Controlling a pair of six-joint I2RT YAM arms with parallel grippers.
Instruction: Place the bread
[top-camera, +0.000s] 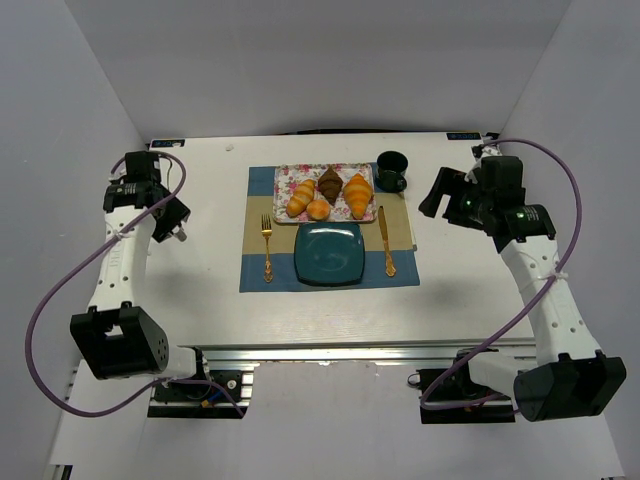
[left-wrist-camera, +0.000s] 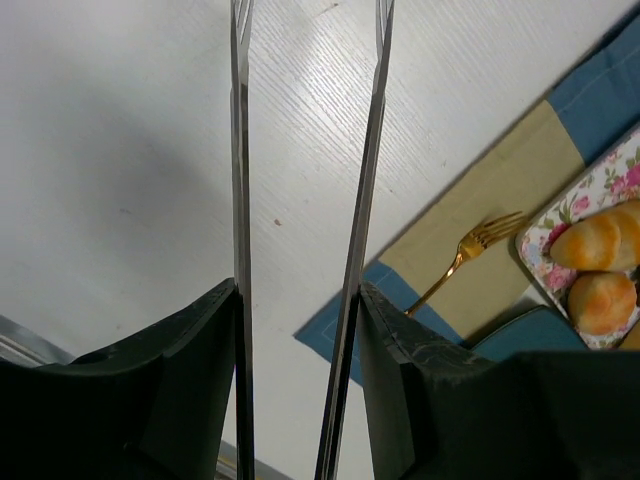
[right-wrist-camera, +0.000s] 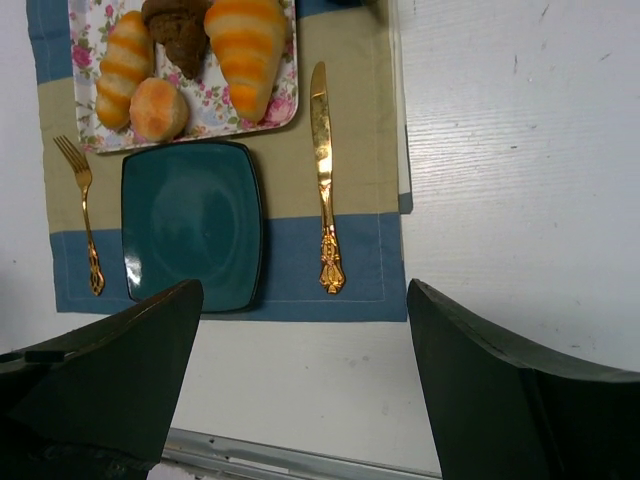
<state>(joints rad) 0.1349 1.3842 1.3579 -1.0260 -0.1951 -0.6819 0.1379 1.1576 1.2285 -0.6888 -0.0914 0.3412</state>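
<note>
Left fingers (left-wrist-camera: 190, 380) pinching metal tongs (left-wrist-camera: 240, 200), right fingers (right-wrist-camera: 110, 370) spread wide, striped roll (right-wrist-camera: 125, 65) and bun (right-wrist-camera: 158, 108) on floral tray (right-wrist-camera: 205, 112)

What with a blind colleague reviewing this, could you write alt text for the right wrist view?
Beyond the open right gripper, a striped roll, a round bun, a dark croissant and a golden croissant lie on a floral tray. Below it on a placemat sits an empty teal plate, fork to its left, knife to its right.
</note>
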